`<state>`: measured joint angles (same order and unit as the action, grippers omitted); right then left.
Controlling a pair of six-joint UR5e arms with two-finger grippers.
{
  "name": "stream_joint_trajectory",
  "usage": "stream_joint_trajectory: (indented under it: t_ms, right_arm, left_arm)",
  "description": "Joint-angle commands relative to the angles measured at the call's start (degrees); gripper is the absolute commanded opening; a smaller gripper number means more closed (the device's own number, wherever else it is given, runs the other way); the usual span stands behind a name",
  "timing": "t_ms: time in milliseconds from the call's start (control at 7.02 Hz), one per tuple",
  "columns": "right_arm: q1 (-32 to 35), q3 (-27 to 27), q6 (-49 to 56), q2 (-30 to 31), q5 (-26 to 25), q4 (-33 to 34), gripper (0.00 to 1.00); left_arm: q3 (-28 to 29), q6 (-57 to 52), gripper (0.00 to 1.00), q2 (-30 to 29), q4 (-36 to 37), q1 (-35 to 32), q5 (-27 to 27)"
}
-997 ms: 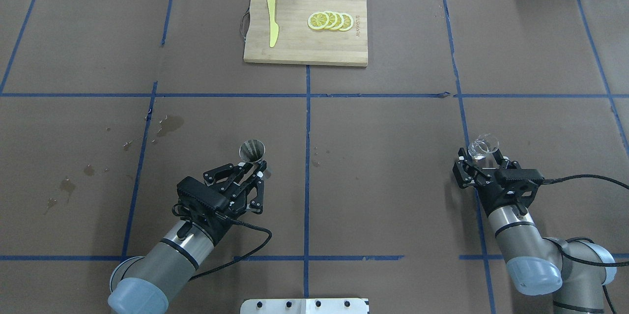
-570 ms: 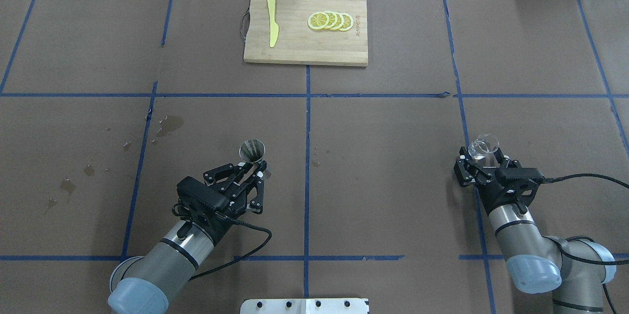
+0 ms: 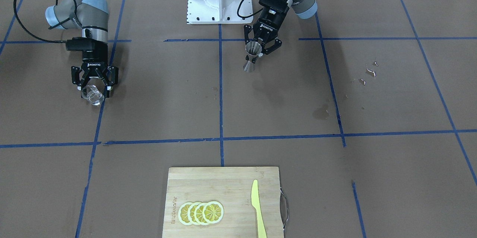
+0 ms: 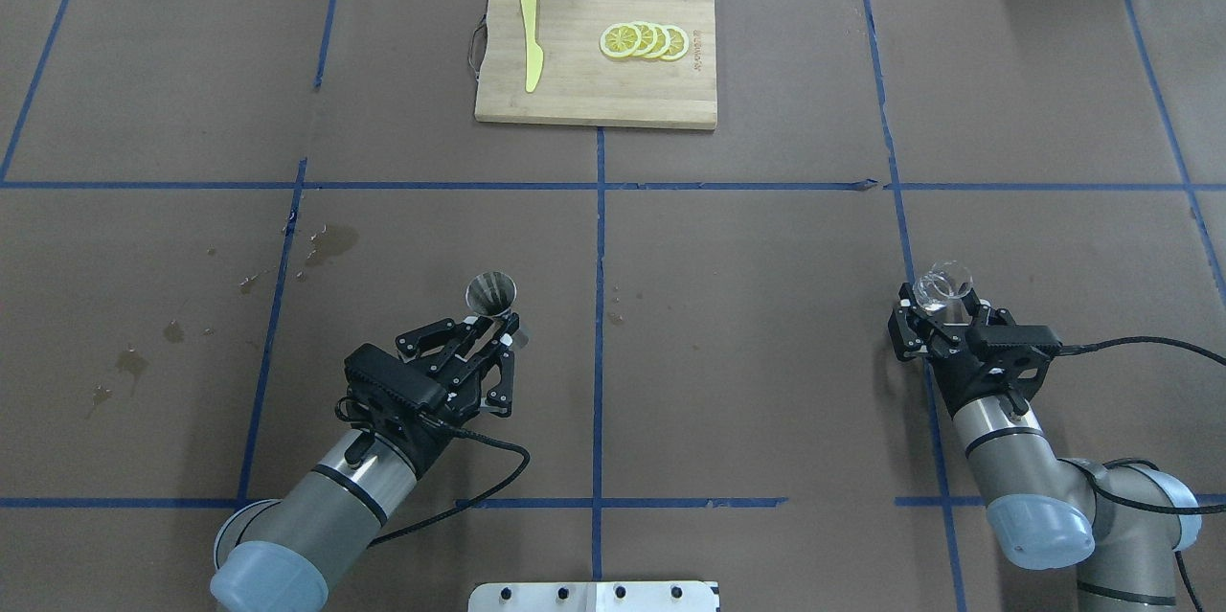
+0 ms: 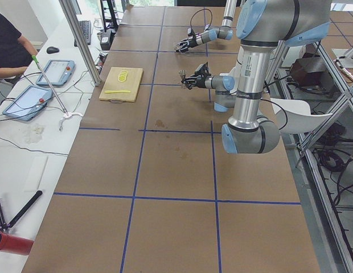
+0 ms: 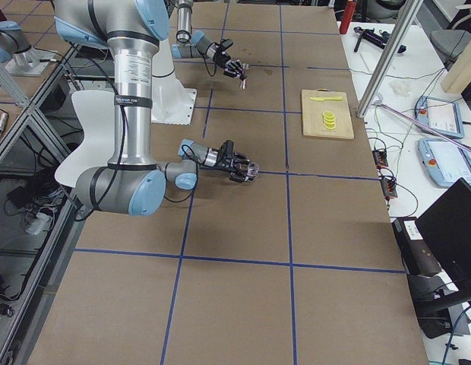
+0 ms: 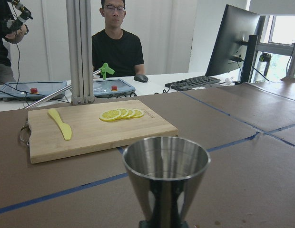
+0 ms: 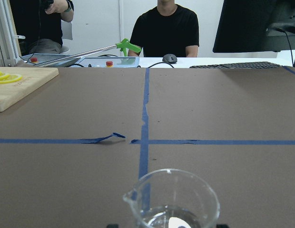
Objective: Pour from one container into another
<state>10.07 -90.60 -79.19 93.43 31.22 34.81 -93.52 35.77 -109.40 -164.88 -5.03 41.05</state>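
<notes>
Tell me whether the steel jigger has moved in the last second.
No. In the overhead view the jigger keeps the same gap from the central blue tape line.

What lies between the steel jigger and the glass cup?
In the overhead view, no object: just brown paper and a blue tape line between steel jigger and glass cup.

- A robotics lab: a long table (image 4: 766, 258) is covered in brown paper and marked into squares with blue tape (image 4: 600, 306).
- In the left-end view, a robot arm (image 5: 247, 74) stands at one o'clock and control tablets (image 5: 54, 72) lie at ten o'clock.
- From the left wrist, a man (image 7: 116, 47) sits at twelve o'clock, with a monitor (image 7: 233, 40) and keyboard (image 7: 195, 82) at two.
</notes>
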Motion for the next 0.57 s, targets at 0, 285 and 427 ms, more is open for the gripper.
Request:
stream_joint_trajectory:
  t_ms: [0,285,427]
  right_arm:
    - [0.12,0.07,0.0,0.0,0.16,0.0,0.44]
    - [0.12,-0.1,0.18,0.0,0.16,-0.09,0.12]
    - [0.21,-0.8,0.44,0.0,0.16,-0.27,0.04]
  left_arm:
    - [0.0,0.0,0.0,-0.02,0.0,-0.06,0.0]
    - [0.0,0.0,0.0,-0.02,0.0,-0.06,0.0]
    - [0.0,0.0,0.0,-0.02,0.0,-0.06,0.0]
